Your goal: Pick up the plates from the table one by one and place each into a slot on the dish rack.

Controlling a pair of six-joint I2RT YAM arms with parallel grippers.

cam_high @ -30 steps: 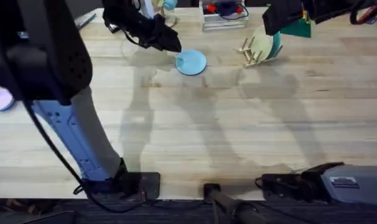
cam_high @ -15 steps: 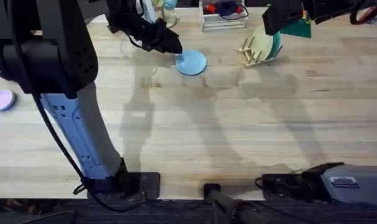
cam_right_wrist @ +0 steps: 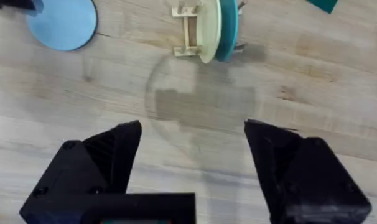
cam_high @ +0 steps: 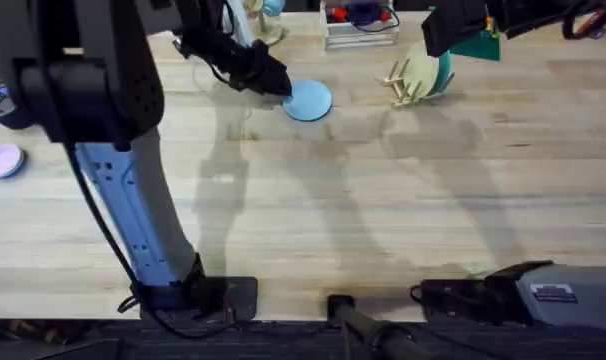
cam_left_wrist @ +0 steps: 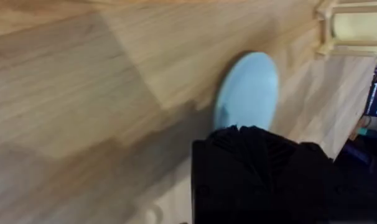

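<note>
jaws first: our right gripper [cam_right_wrist: 191,162] hangs with fingers spread wide and empty; for our left gripper [cam_high: 273,80] we cannot tell. the light blue plate [cam_high: 308,100] lies flat on the table [cam_high: 383,210], at about four o'clock from the left gripper, touching or just beside it. the dish rack [cam_high: 408,82], at three o'clock of the plate, holds a cream plate [cam_right_wrist: 208,28] upright. we judge the left arm nearer.

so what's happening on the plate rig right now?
The left gripper is down at the edge of the light blue plate, which lies flat on the table. I can't tell whether it has a grip. The dish rack already holds a cream plate upright, with a teal one right behind it. The right gripper hangs open over bare table near the rack, holding nothing.
</note>
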